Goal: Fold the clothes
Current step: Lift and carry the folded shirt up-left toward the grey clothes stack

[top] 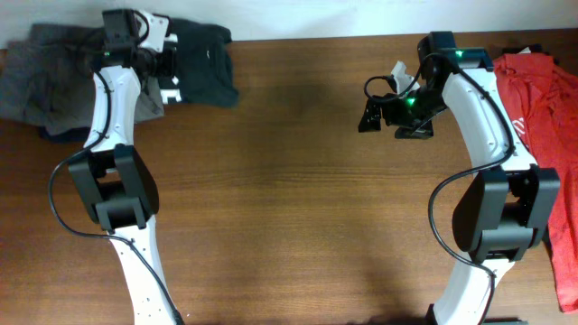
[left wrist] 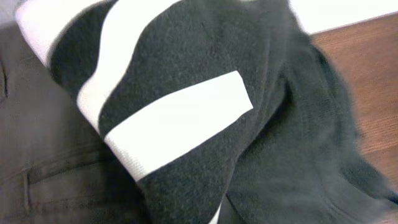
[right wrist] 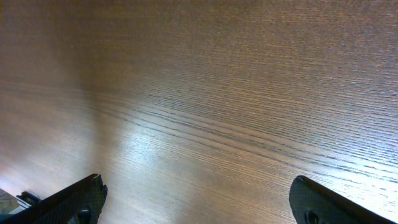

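Note:
The black T-shirt (top: pixel 206 61) with white lettering hangs from my left gripper over the back left of the table. My left gripper (top: pixel 168 65) is at its left edge. In the left wrist view the black T-shirt (left wrist: pixel 205 143) fills the frame, hides the fingers, and a fold of it runs in between them. The grey garment (top: pixel 41 81) lies under and left of that arm, and shows in the left wrist view (left wrist: pixel 37 168). The red T-shirt (top: pixel 542 90) lies at the right edge. My right gripper (top: pixel 384 113) (right wrist: pixel 199 199) is open and empty over bare wood.
The wooden table (top: pixel 289 199) stretches between the two arms. The red cloth runs down the right edge toward the front (top: pixel 569 262). A pale wall (top: pixel 316 13) bounds the back edge.

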Available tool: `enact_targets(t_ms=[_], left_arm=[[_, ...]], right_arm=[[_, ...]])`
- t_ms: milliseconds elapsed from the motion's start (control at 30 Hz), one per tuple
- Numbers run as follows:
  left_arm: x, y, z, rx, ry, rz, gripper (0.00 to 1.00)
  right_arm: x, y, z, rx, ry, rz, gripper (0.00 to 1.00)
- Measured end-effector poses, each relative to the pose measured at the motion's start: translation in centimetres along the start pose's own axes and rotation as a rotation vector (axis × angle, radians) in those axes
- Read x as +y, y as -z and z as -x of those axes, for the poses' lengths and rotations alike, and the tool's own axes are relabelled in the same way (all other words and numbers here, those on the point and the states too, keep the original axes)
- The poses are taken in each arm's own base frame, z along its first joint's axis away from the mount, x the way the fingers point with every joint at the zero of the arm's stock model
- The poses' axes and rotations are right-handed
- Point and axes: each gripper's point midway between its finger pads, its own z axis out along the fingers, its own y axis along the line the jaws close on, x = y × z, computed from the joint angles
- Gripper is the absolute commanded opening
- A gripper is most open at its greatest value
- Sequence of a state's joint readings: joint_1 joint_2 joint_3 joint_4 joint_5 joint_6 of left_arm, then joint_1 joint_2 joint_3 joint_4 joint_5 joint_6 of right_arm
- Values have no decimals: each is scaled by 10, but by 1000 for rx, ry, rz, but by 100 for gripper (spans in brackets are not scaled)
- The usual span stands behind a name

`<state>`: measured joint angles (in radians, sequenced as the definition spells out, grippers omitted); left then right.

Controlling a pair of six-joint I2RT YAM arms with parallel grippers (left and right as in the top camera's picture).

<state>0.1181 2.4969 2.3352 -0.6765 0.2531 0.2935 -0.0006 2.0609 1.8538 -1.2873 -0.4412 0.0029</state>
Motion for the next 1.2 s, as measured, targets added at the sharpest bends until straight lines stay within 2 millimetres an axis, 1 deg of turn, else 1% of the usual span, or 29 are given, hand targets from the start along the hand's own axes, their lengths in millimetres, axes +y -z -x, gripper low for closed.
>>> enact_targets(t_ms=[100,200,300,467,567,700,800,900,967,1067,1200], left_arm=[[0,17,25,-44,-18,10,0],[1,31,40,-70,-25,19,0],[2,39,50,-93,-31,26,0],[0,45,54,-95,-32,22,0],[-3,48,58,-100,-35,14,0],[-13,55,68,-118,-44,0,0],[-20,66,81,-144,-58,-6,0],[-25,86,104,-206,-77,-1,0],[-24,88,106,-213,-78,2,0],[-20,89,103,-205,-70,4,0],[-3,92,99,-204,-52,23,0]], right_arm=[[0,0,0,0,1,0,99],[0,0,0,0,4,0,98],[0,0,0,-1,4,0,99],[0,0,1,-6,6,0,99],[0,0,2,-7,7,0,99],[0,0,2,-8,8,0,99],[0,0,2,-8,12,-2,99],[-3,0,2,-7,14,-15,98],[-3,0,2,-7,15,-16,99],[-3,0,2,-6,15,-19,99],[-3,0,0,-1,12,-19,99]])
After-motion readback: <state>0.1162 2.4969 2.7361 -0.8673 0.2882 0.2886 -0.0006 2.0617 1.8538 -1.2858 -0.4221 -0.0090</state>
